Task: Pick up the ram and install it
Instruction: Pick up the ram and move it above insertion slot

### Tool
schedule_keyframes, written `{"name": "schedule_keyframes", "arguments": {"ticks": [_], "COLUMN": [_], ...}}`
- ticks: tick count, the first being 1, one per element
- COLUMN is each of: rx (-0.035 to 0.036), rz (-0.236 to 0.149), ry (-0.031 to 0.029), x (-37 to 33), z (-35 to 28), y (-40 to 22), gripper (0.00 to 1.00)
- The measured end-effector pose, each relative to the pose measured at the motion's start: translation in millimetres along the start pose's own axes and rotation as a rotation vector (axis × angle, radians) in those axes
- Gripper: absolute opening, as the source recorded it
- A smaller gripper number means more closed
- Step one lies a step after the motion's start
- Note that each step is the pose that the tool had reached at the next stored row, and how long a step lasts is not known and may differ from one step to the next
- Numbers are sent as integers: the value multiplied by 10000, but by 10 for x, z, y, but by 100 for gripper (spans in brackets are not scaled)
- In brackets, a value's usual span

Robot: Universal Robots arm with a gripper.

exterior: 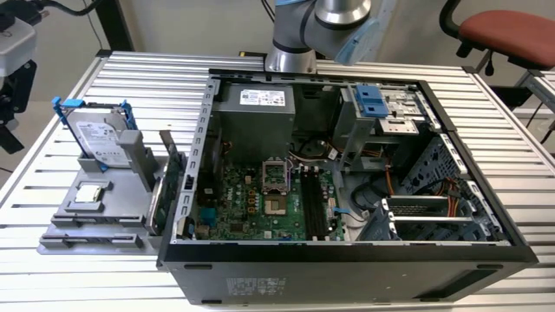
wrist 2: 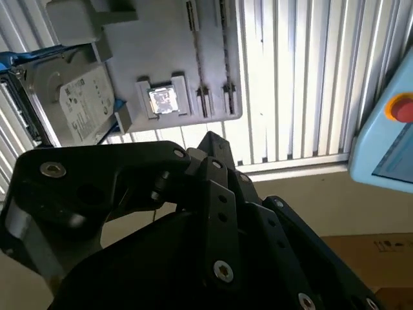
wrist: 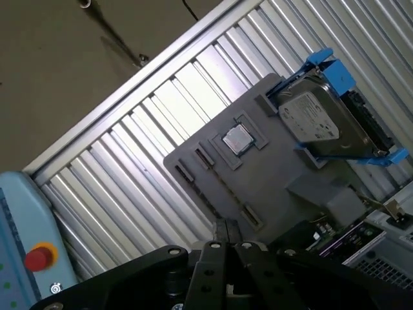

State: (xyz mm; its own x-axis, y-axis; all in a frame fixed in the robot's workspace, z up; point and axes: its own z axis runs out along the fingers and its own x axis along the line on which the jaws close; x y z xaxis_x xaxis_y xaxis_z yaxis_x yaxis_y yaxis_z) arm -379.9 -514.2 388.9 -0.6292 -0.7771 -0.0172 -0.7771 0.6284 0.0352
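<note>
The ram [exterior: 158, 198] looks like the thin dark stick standing on edge in the grey holder [exterior: 91, 224], on the side away from the hard drive. Long black memory slots [exterior: 312, 203] lie bare on the green motherboard inside the case. In both wrist views my gripper [wrist: 226, 227] [wrist 2: 210, 138] hangs high above the table's edge, well apart from the holder [wrist: 258, 174] [wrist 2: 161, 58]. Its black fingers are pressed together with nothing between them. The arm [exterior: 316, 26] rises behind the case in the exterior view.
On the holder sit a silver hard drive with blue brackets [exterior: 97, 140] [wrist: 322, 119] [wrist 2: 77, 110], a small square chip [exterior: 90, 193] [wrist: 237, 138] [wrist 2: 161, 100] and a larger green card [exterior: 176, 170]. Everything stands on a slatted metal table [exterior: 52, 130]. A light-blue pendant with a red button [wrist: 37, 257] [wrist 2: 400, 106] is nearby.
</note>
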Motion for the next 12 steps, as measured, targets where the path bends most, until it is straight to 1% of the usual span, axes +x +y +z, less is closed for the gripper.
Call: {"name": "schedule_keyframes", "arguments": {"ticks": [12], "rx": [156], "rz": [-1464], "ry": [26], "x": [0], "z": [12], "y": [0], "gripper": [0]}}
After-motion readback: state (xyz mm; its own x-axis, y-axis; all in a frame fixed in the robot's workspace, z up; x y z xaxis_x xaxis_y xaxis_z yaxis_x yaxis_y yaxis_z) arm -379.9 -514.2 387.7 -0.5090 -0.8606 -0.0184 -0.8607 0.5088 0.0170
